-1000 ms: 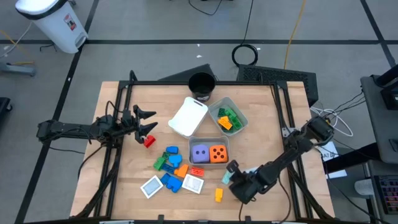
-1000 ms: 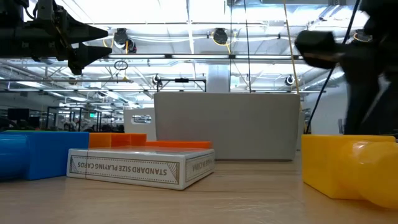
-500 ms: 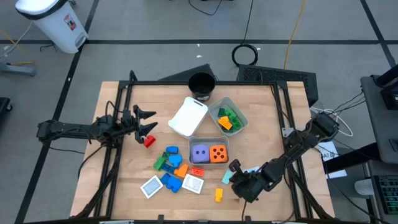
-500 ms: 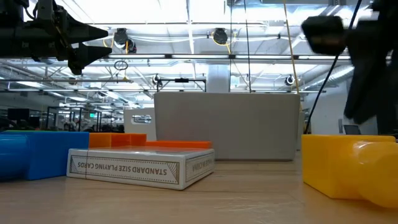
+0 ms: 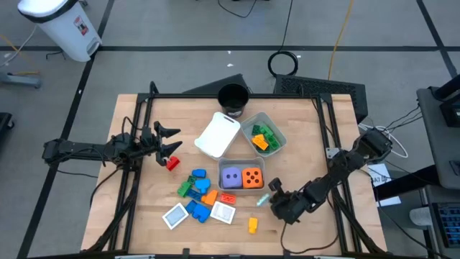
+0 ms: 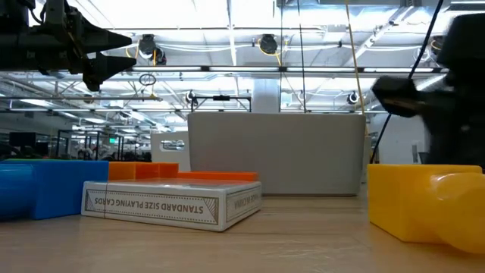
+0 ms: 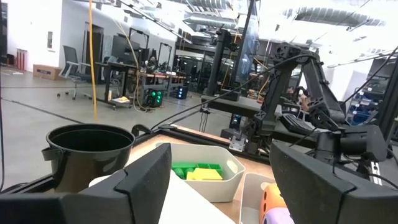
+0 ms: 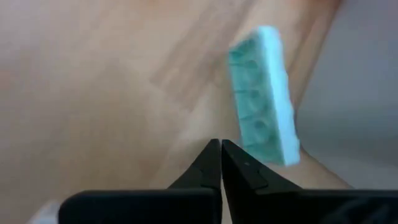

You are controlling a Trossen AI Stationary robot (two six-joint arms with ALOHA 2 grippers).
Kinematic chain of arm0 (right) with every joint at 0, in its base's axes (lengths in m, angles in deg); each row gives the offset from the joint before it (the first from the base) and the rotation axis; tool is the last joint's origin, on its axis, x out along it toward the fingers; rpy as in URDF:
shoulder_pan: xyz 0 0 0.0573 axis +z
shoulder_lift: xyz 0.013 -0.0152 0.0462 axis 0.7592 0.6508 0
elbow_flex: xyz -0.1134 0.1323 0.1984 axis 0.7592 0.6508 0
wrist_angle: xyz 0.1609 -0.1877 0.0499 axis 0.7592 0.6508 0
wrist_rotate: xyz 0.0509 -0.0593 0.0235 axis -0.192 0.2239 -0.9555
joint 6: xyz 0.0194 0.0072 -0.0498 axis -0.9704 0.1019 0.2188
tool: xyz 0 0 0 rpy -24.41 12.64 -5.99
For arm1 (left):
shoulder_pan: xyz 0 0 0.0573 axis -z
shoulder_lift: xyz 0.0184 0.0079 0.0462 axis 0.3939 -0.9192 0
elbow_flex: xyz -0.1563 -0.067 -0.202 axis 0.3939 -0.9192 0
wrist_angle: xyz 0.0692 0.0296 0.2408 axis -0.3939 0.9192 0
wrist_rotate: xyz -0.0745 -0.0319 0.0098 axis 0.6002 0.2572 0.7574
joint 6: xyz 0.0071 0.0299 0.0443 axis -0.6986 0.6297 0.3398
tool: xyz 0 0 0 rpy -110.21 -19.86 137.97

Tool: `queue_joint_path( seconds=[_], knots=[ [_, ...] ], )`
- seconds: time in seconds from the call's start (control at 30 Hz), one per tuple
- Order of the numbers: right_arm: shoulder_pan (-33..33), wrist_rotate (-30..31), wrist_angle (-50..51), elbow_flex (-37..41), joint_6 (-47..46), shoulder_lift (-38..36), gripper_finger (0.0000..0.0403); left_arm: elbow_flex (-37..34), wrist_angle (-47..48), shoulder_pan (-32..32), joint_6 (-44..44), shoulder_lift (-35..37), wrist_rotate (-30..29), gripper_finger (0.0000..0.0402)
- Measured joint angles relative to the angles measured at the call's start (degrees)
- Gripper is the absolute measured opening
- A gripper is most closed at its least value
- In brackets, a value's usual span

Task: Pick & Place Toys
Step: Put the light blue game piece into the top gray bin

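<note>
Two fingers of your right hand [image 5: 274, 189] are pressed together low over the counter [image 5: 144, 194], beside a pale green block [image 8: 262, 96]; your left hand [image 5: 170, 140] hangs spread.

— What kind of place are we looking at?

— A big open robotics lab. Bright strip lights [image 6: 227, 30] run under an exposed ceiling, desks [image 7: 134, 78] and an office chair [image 7: 71, 62] stand out on the grey floor [image 5: 180, 68], and cables [image 5: 338, 36] trail across it beside the wooden surface [image 5: 302, 144].
</note>
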Motion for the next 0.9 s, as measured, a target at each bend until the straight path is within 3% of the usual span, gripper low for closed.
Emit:
queue_joint_path(
  seconds=[0.2,0.4,0.5,0.7,0.8,0.9],
  knots=[
    [2.0,-6.2,-0.2,-0.1,-6.8,-5.2,0.0000,0.0,0.0,0.0,0.0,0.0,0.0,0.0278],
    [3.3,0.2,-0.7,-0.2,-7.5,-9.7,0.0001,0.0,0.0,0.0,0.0,0.0,0.0,0.0278],
    [1.8,3.2,-0.7,-0.2,-10.2,-10.1,0.0019,0.0,0.0,0.0,0.0,0.0,0.0,0.0278],
    [-3.1,3.0,-5.7,2.6,-11.3,-8.8,0.0080,0.0,0.0,0.0,0.0,0.0,0.0,0.0278],
    [-5.9,2.8,-9.4,5.6,-11.4,-8.7,0.0080,0.0,0.0,0.0,0.0,0.0,0.0,0.0278],
    [-8.6,-2.9,-15.0,8.4,-11.4,-8.7,0.0055,0.0,0.0,0.0,0.0,0.0,0.0,0.0278]
  ],
)
